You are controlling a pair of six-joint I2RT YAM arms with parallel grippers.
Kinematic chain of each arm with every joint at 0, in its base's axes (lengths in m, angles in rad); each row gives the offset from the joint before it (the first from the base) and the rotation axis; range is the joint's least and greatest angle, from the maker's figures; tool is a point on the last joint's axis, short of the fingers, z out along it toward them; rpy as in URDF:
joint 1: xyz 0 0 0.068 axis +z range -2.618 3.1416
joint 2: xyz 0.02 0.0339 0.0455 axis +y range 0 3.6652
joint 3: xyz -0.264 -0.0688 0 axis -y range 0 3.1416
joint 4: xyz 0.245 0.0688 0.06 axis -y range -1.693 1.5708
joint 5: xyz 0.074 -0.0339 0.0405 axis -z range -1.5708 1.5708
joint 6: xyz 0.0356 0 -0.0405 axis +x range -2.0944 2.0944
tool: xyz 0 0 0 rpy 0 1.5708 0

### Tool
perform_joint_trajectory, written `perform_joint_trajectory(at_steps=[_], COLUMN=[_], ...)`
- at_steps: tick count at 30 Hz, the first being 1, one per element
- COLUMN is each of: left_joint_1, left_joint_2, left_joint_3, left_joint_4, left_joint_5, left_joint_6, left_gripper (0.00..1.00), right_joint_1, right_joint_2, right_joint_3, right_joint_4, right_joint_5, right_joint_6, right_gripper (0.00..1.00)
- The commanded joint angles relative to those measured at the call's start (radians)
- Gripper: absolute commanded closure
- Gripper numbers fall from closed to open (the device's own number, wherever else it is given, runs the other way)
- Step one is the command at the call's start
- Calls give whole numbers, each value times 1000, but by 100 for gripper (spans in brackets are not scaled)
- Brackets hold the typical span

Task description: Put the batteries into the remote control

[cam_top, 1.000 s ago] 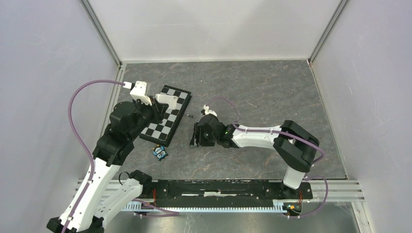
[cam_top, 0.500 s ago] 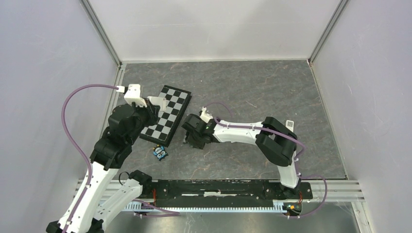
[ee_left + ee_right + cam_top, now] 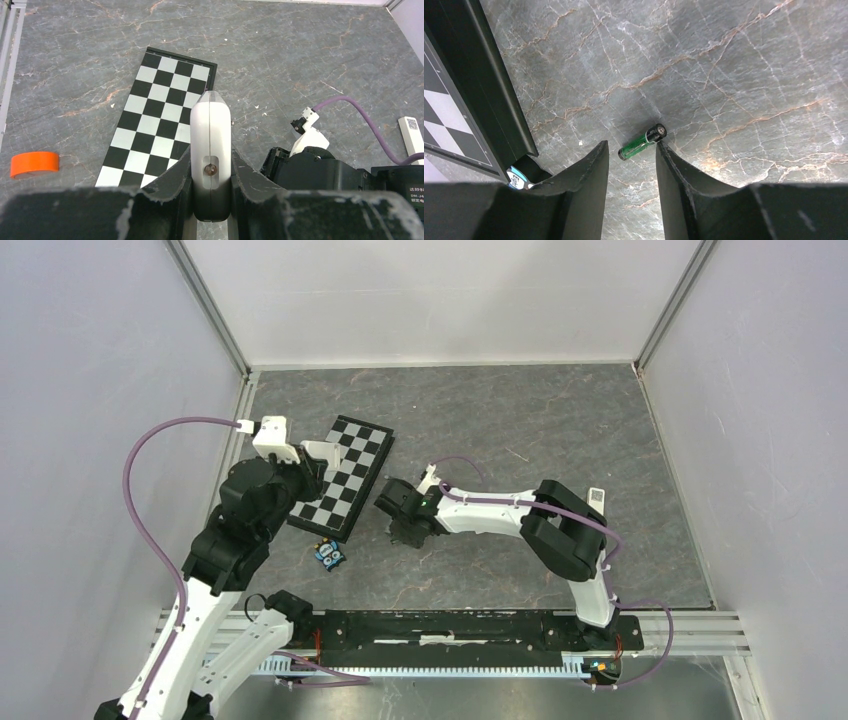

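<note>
My left gripper [image 3: 211, 161] is shut on the remote control [image 3: 211, 135], a white bar held on edge above the near end of the chessboard; it also shows in the top view [image 3: 322, 454]. My right gripper [image 3: 631, 150] is open and low over the table. A green-and-black battery [image 3: 642, 142] lies on the table between its fingertips, the dark end next to the right finger. In the top view the right gripper [image 3: 400, 522] hides this battery. A second battery lies beside the chessboard's right edge, mostly hidden.
A black-and-white chessboard [image 3: 345, 475] lies left of the right gripper, with a small blue toy [image 3: 329, 554] near its front corner. An orange tape roll [image 3: 35, 163] lies at the left. A small white piece [image 3: 596, 496] lies at the right.
My right gripper has turned, now over the battery. My left arm has shifted slightly left with the remote still in it.
</note>
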Motion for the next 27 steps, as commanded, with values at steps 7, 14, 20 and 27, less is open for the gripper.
perform_joint_trajectory(at_steps=[7, 14, 20, 27], left_joint_1=[3, 3, 3, 2], left_joint_2=[-1, 0, -42, -31], left_joint_3=[-3, 6, -11, -10], left_joint_4=[32, 24, 21, 15], left_joint_5=[-13, -42, -73, -45], left_joint_6=[-26, -23, -26, -27], left_gripper=[98, 98, 98, 98], right_joint_1=[-7, -4, 0, 11], right_joint_2=[74, 114, 197, 194], right_joint_3=[58, 55, 146, 144], right_joint_4=[-66, -189, -299, -307], right_joint_5=[79, 111, 133, 169], right_joint_6=[-16, -139, -218, -236], right_gripper=[64, 69, 77, 92])
